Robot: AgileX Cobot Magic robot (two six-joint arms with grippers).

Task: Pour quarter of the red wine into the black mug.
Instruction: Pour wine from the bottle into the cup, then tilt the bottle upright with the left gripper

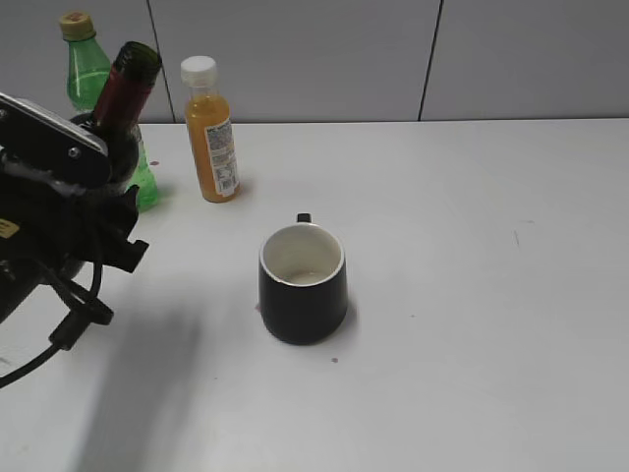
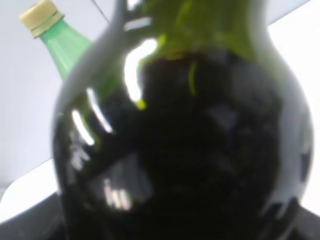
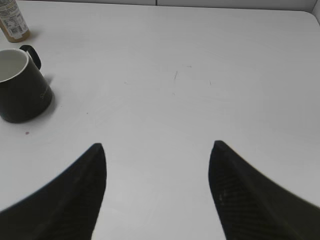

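Note:
The red wine bottle (image 1: 126, 87), dark glass with a maroon neck foil, leans slightly right at the far left, its body inside my left gripper (image 1: 95, 189). It fills the left wrist view (image 2: 190, 140), where dark liquid reaches up to the shoulder. The gripper looks shut on the bottle, though its fingers are mostly hidden. The black mug (image 1: 303, 285) with a white interior stands near the table's middle, to the right of the bottle, its handle facing away. It also shows in the right wrist view (image 3: 22, 90). My right gripper (image 3: 157, 146) is open and empty above bare table, right of the mug.
An orange juice bottle (image 1: 211, 133) with a white cap stands behind the mug, and also shows in the right wrist view (image 3: 12, 22). A green plastic bottle (image 1: 86, 69) stands behind the wine bottle and shows in the left wrist view (image 2: 60, 40). The white table (image 1: 472, 295) meets a grey wall at the back.

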